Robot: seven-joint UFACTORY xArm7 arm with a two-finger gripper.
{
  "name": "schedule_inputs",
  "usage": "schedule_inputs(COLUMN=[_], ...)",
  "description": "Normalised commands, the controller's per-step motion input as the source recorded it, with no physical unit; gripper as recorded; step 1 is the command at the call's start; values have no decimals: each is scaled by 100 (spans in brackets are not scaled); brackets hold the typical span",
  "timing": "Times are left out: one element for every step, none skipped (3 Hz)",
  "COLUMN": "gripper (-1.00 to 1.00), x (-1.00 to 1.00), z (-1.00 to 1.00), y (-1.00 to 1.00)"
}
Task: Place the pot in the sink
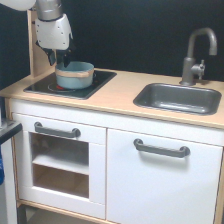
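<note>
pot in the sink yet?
No. The pot sits upright on the stovetop; the sink is empty.

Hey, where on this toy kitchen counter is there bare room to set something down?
The widest bare patch is the wooden countertop between the stovetop and the sink. A narrow strip runs along the front edge. The sink basin looks empty. The stovetop is crowded: the pot sits there with the gripper at its rim.

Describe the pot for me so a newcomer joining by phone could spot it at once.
Find the toy kitchen's wooden countertop; at the exterior view's left end lies a black stovetop. The pot sits on it, just below the gripper. It is small, round and light blue with a tan band, unlike the dark grey sink on the right.
</note>
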Motion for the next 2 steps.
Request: schedule_inputs(gripper=[97,11], x=[18,23], z=[-85,-71], y=[12,7])
